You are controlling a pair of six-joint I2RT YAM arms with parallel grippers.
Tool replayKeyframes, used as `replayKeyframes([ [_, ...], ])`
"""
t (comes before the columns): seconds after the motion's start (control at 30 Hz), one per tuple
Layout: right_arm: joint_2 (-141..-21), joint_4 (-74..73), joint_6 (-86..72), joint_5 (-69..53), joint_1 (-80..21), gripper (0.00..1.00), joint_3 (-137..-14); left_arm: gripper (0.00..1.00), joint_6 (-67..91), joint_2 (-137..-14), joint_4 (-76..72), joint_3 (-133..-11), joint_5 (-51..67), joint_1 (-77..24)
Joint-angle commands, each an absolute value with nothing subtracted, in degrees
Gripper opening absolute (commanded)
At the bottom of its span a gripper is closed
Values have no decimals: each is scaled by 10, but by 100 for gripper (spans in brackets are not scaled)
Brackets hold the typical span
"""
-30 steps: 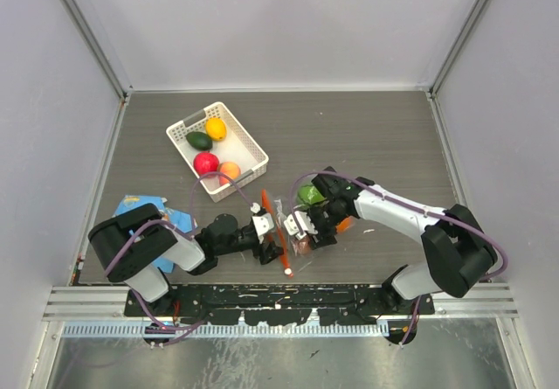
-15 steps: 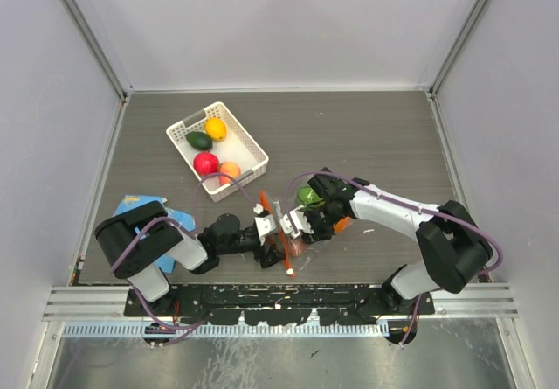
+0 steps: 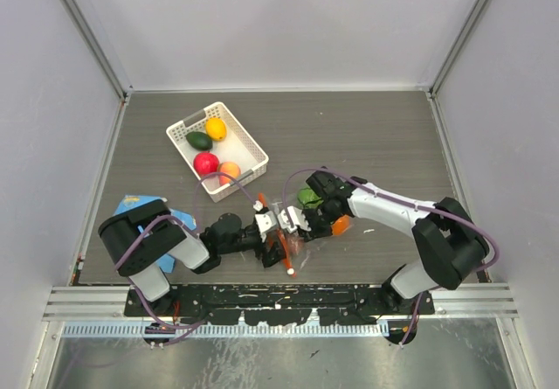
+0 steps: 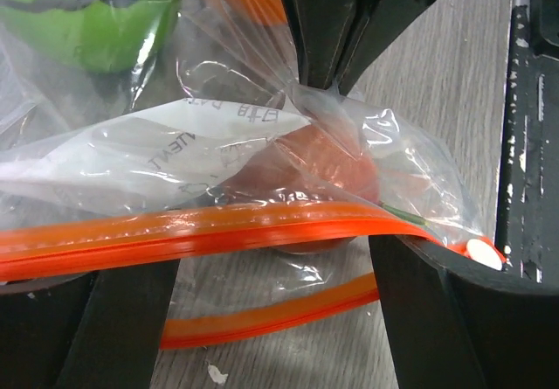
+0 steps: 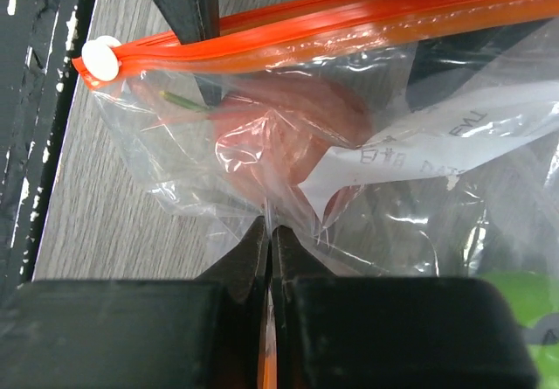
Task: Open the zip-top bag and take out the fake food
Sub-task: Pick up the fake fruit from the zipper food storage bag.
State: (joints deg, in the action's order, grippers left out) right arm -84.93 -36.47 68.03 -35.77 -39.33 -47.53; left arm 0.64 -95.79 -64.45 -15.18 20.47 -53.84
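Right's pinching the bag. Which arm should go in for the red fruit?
Left, probably. The left hand is open at the zip strip, facing the red fruit. The right hand is shut on the zip-top bag.

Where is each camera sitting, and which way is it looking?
Top external: above and behind the arms, looking down at the table; left arm and right arm meet at the zip-top bag.
Left wrist: on the left arm, looking past its own left fingers toward the right arm, at the bag.
Right wrist: on the right arm, facing the opposite way; right fingers pinch the bag.
Shared: both wrist views show the orange zip strip and red fruit.
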Motion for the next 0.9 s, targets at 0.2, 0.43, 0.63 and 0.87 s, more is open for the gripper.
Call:
replayKeyframes([
  [0.2,-879,-338,552,-418,-406,3,-537,87,-21,-979,-743,-158,162,-556],
  [0.43,-872,-321,552,-419,-401,2,-525,87,-32,-1013,-819,-135,153,-556],
  [0.63,-847,-268,560,-422,-401,1,-491,87,-25,-1027,-820,-151,161,-556],
  [0.87,-841,-262,596,-445,-401,1,-475,86,-21,-1044,-819,-164,161,-556],
])
